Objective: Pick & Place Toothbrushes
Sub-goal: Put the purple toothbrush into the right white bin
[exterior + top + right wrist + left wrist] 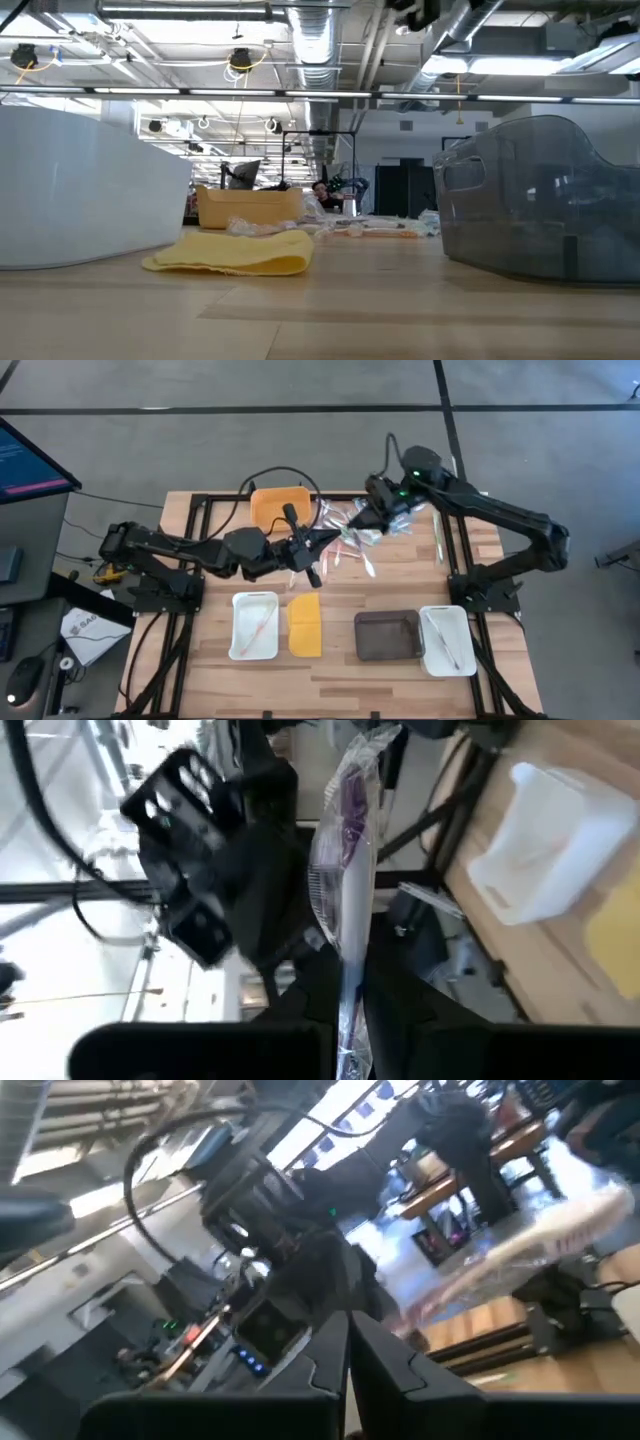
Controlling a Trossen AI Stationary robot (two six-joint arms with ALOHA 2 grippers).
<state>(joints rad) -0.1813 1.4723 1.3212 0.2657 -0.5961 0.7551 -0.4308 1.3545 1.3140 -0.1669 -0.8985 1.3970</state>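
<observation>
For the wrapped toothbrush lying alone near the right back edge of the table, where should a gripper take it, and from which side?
Judging by the high view, grip the lone toothbrush at mid-length, from straight above, jaws across its thin width. It lies flat, apart from the pile, so both sides look free.

Both arms reach inward, left gripper (322, 540) and right gripper (352, 526) clamped shut

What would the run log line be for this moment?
left pincer: shut, mid-table | right pincer: shut on wrapped toothbrush | white trays: toothbrushes inside
</observation>
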